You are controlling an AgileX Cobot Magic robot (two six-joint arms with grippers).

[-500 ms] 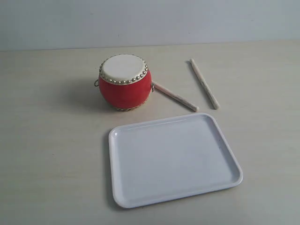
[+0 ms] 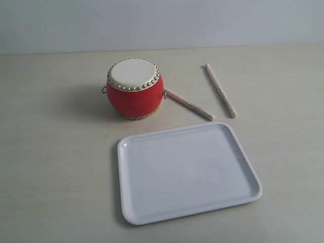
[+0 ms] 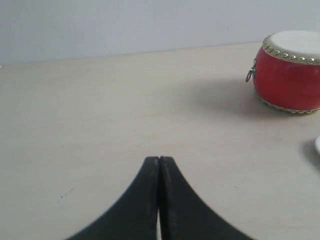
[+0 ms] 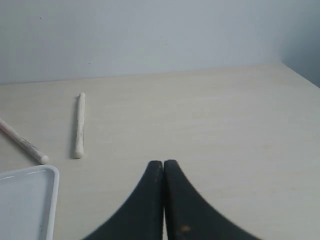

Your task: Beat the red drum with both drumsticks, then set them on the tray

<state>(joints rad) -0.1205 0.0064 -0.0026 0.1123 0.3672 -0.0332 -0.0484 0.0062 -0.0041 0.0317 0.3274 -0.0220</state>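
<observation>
The red drum (image 2: 134, 88) stands upright on the table behind the white tray (image 2: 152, 212), cream head up. Two pale drumsticks lie to its right: one drumstick (image 2: 189, 104) with an end against the drum's side, the other drumstick (image 2: 220, 90) farther right. No gripper shows in the exterior view. In the left wrist view my left gripper (image 3: 159, 160) is shut and empty, with the drum (image 3: 287, 80) far off to one side. My right gripper (image 4: 163, 163) is shut and empty too, with one drumstick (image 4: 79, 125), part of the other drumstick (image 4: 22, 142) and a tray corner (image 4: 50, 175) beyond it.
The pale wooden table (image 2: 50, 162) runs back to a plain light wall (image 2: 162, 23). The tray holds nothing. In the right wrist view the table's edge (image 4: 300, 75) shows at the far side.
</observation>
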